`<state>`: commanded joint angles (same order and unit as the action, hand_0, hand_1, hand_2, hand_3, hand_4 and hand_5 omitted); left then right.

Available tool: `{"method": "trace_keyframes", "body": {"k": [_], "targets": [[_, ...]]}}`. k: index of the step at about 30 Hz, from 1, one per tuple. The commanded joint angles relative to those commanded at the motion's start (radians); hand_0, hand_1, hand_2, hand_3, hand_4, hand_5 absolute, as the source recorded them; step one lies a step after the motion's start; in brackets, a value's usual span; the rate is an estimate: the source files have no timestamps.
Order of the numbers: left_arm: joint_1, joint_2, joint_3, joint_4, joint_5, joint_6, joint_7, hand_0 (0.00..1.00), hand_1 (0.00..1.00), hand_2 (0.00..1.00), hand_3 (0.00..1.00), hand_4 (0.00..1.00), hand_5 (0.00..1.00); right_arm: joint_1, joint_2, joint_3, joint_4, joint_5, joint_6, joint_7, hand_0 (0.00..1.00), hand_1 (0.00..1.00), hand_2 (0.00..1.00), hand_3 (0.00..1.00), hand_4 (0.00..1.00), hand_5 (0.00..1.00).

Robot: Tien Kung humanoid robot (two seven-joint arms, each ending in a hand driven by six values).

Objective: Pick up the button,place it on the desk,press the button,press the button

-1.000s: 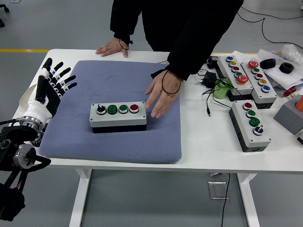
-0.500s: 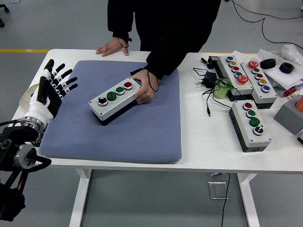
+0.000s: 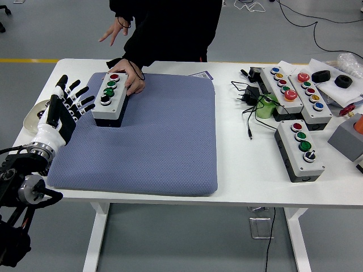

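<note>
Button box (image 3: 110, 90) on blue mat (image 3: 159, 141), person's hand (image 3: 131, 82) gripping its side; left hand (image 3: 65, 107) just beside, fingers spread, empty.

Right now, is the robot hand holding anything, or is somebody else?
The robot's left hand holds nothing, fingers spread. A person's hand grips the button box at its far right end, on the blue mat.

I'm looking into a robotics lab: grey floor with a yellow line (image 3: 22, 60) at upper left, a white table (image 3: 249, 170), button boxes (image 3: 299, 149) and cables (image 3: 249, 113) at right.
</note>
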<state>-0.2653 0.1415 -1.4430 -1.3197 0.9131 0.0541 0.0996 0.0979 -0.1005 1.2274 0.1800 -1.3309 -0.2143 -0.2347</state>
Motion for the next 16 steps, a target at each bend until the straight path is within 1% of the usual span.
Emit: {"method": "trace_keyframes", "body": {"k": [16], "targets": [[0.004, 0.004, 0.018, 0.0, 0.008, 0.004, 0.002, 0.775, 0.825, 0.918, 0.948, 0.732, 0.998, -0.006, 0.0, 0.001, 0.0, -0.005, 0.0, -0.002, 0.746, 0.701, 0.712, 0.582, 0.179, 0.131]]}}
